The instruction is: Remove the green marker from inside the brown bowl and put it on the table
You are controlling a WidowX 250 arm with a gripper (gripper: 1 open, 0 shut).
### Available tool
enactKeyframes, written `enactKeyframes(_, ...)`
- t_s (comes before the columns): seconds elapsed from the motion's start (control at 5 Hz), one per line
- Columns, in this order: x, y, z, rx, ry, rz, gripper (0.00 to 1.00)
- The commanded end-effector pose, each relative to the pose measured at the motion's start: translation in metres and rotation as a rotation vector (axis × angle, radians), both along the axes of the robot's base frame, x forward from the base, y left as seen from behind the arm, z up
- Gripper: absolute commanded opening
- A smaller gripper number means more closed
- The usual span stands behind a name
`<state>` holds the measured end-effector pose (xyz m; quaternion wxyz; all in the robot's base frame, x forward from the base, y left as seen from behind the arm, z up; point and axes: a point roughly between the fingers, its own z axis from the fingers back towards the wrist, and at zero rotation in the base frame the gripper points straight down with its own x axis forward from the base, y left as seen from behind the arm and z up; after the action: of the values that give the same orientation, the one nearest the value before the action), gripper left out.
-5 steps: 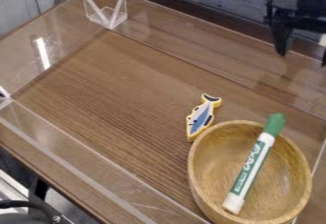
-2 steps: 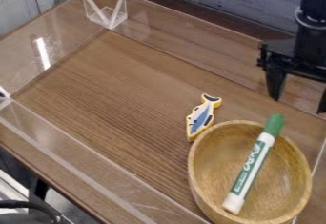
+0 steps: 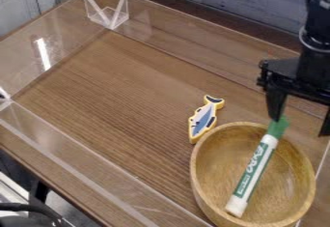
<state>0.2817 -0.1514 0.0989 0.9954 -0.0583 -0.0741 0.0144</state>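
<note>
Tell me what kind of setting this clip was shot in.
Most likely a lab test bench for robot handling: a wood-grain table fenced by clear acrylic walls, a black claw open over it, and only a few props, a bowl holding a marker and a fish toy.

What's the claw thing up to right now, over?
Gripper open, empty, above the green marker's capped end. Marker lying in the brown bowl. Fish toy beside bowl, not blocking.

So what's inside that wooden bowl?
Only the green marker lies in the brown bowl, its green cap leaning on the far rim below the open gripper. The strip of bowl floor under the marker is covered.
</note>
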Motion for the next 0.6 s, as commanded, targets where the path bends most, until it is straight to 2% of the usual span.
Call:
enactKeyframes(0.0,-0.005,-0.004,0.014,-0.023,-0.053,0.004,1.0)
enactKeyframes(0.4,-0.02,-0.003,0.006,-0.01,-0.047,0.02,1.0)
